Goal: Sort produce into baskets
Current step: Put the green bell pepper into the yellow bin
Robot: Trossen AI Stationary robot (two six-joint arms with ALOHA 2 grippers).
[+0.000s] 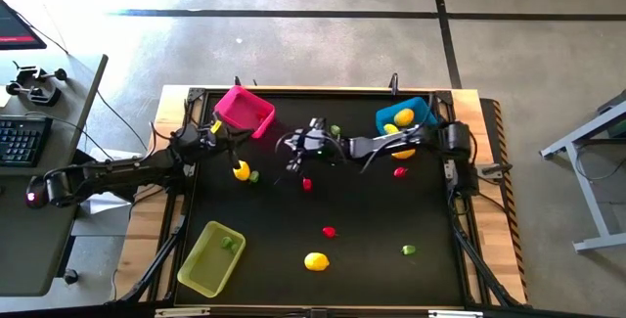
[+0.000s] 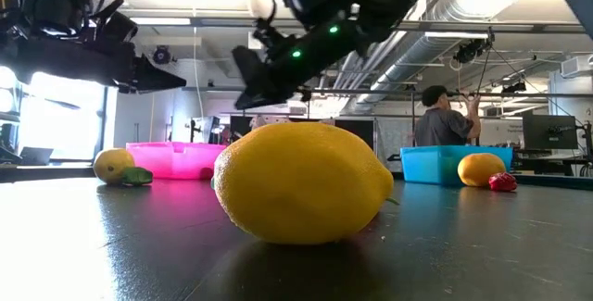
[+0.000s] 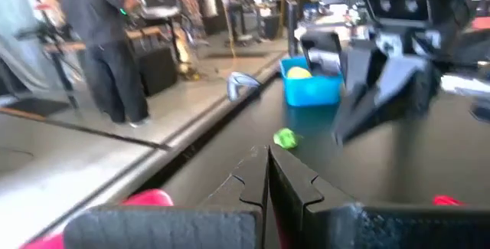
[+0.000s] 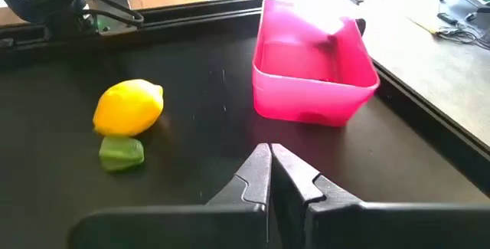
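Right wrist view: the right gripper (image 4: 269, 174), fingers pressed together and empty, faces the pink basket (image 4: 314, 69) ahead, with a yellow lemon (image 4: 129, 107) and green piece (image 4: 121, 154) off to one side.

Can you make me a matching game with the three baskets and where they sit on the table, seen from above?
Things:
1. pink basket
2. blue basket
3. yellow-green basket

What goes with it:
A. holds a yellow lemon
B. near front left corner, one green piece inside
C. back left, beside the left arm

Pairs: 1-C, 2-A, 3-B
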